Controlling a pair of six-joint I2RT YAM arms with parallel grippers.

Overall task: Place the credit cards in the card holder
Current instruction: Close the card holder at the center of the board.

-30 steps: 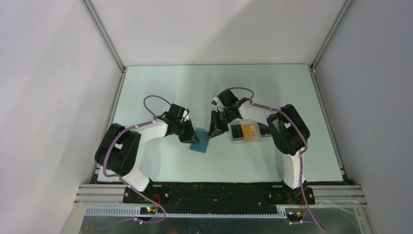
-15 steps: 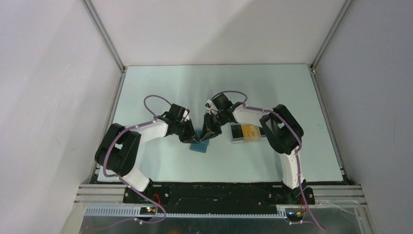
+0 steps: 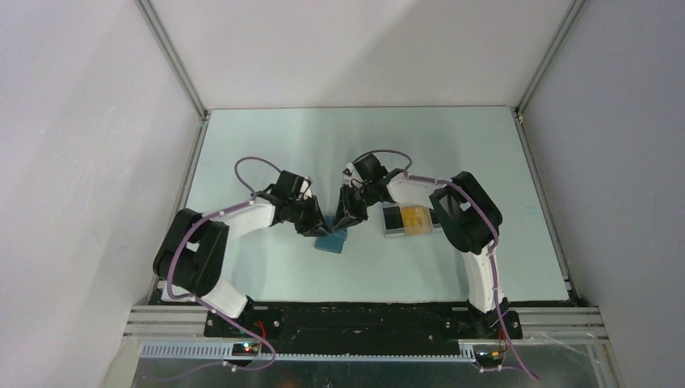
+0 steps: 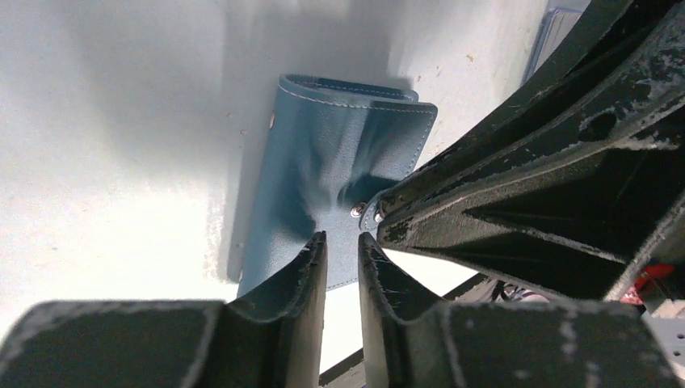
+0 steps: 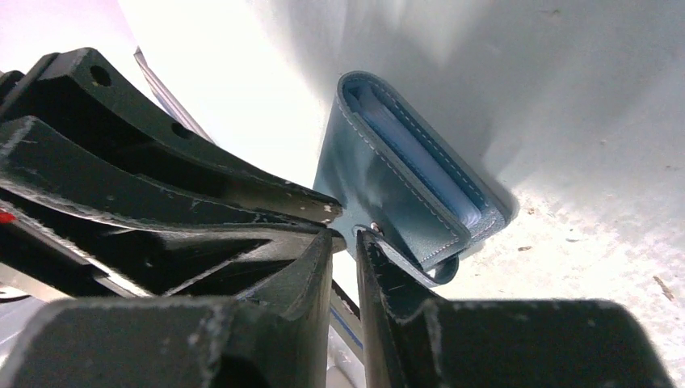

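The blue card holder (image 3: 330, 241) lies flat on the table, folded, right under both claws. The left gripper (image 3: 317, 227) and the right gripper (image 3: 346, 224) meet tip to tip at its snap tab, each closed to a thin slit, and I can't tell if either pinches it. Just right sits the clear tray (image 3: 388, 234), with a yellow card (image 3: 415, 217) and a black card (image 3: 394, 217) inside. The holder's pale inner pockets show at its edge.

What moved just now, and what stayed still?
The right end effector slid left, up to the blue card holder, close beside the left end effector. The left arm's elbow pulled back a little. The card holder and the clear tray stayed put.
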